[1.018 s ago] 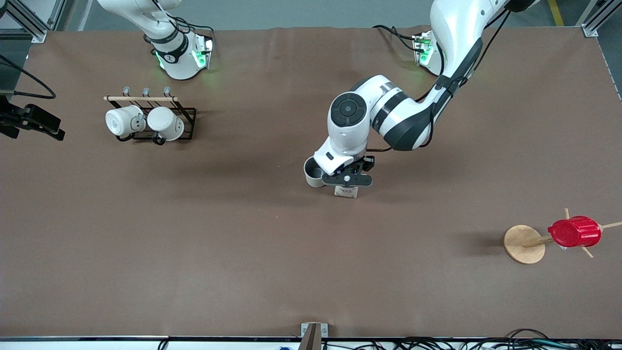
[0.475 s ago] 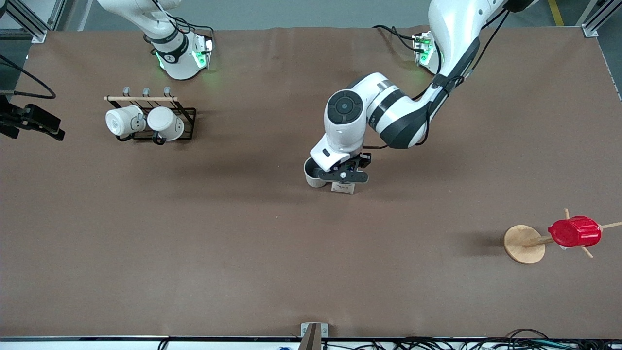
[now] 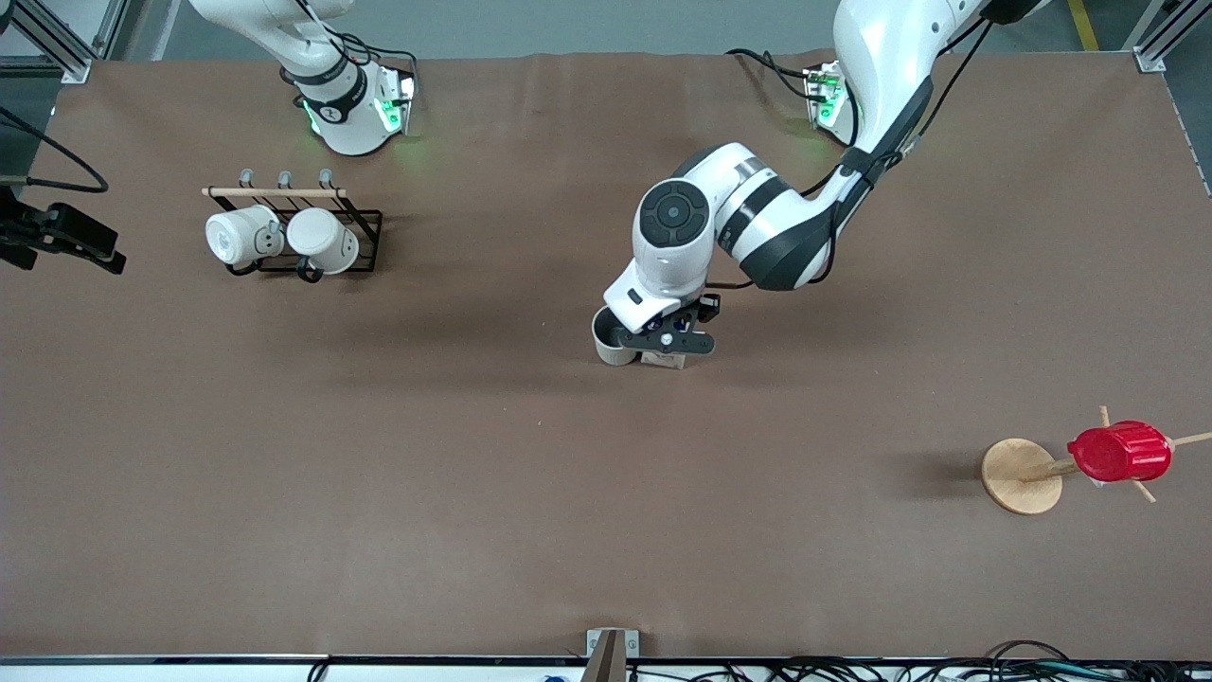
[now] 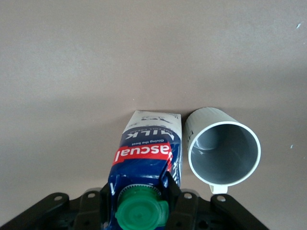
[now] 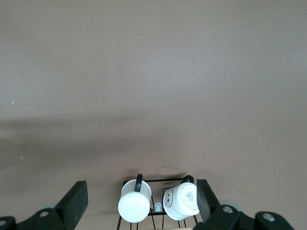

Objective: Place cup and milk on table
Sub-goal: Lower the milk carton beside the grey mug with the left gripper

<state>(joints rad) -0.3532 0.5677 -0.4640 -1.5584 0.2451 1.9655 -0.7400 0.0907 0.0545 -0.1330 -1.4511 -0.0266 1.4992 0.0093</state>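
Near the table's (image 3: 284,474) middle, the left gripper (image 4: 139,203) clamps the milk carton (image 4: 146,158) just beside the upright cup (image 4: 223,151). The right gripper (image 5: 139,203) waits spread wide, holding nothing, above the mug rack (image 3: 355,232).

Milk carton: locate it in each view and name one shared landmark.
Front view: the milk carton stands mid-table, mostly hidden under the left gripper.
Left wrist view: milk carton between the gripper's fingers.
Right wrist view: not in it.
Shared landmark: the off-white mug beside the carton.
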